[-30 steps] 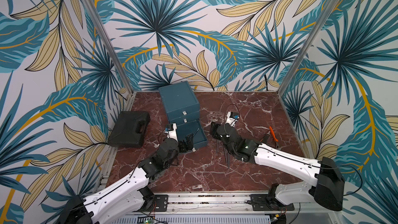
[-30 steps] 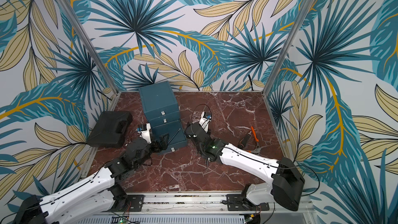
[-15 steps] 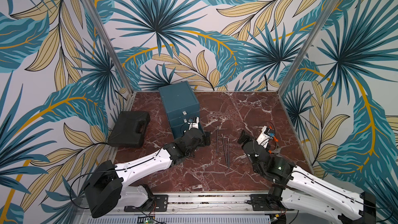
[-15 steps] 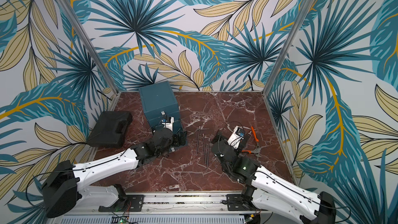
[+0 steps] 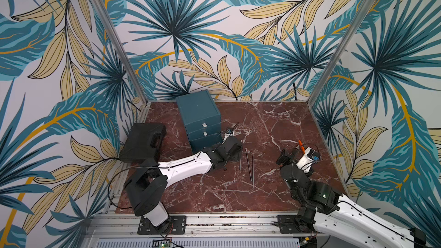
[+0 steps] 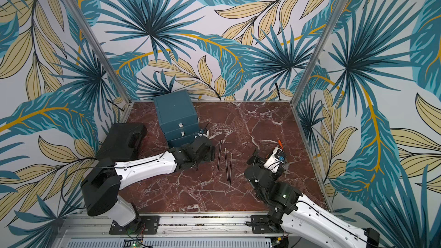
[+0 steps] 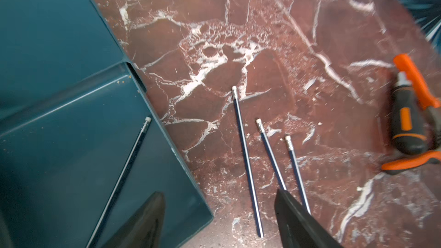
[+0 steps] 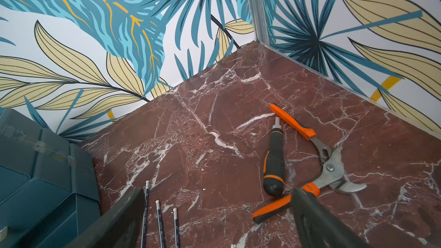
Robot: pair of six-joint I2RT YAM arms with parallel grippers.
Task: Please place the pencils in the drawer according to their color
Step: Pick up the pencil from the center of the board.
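Worktop: a red-brown, marble-patterned worktop (image 5: 274, 120) stood between leaf-printed walls.
Cabinet: the teal-blue plastic cabinet of three stacked drawers (image 5: 198, 113) (image 6: 175, 113) stood at the back left of the worktop. Its upper two drawers sat flush, with their small white tabs showing.
Bottom drawer: in the left wrist view the bottom drawer (image 7: 71, 158) was pulled out. One dark pencil (image 7: 126, 170) lay slantwise on its floor, with the eraser end toward the cabinet.
Loose pencils: in both top views three dark pencils with silvery caps (image 5: 249, 163) (image 6: 226, 163) (image 8: 160, 223) lay roughly parallel on the worktop. They were just beside the bottom drawer and apart from one another.
Left gripper: the left gripper (image 7: 219, 193) hung over the outer corner of the bottom drawer, its jaws spread with nothing between them. One finger was over the drawer floor and the other crossed in front of two loose pencils. It did not touch them.
Right gripper: the right gripper (image 8: 216, 192) was fully spread and empty, between the loose pencils and the tools.
Tools: orange-handled metal pliers (image 8: 327, 163) and a black screwdriver with orange bands (image 8: 274, 163) lay side by side near the right wall.
Case: a flat black plastic case (image 5: 143, 143) sat at the left edge, beside the cabinet.
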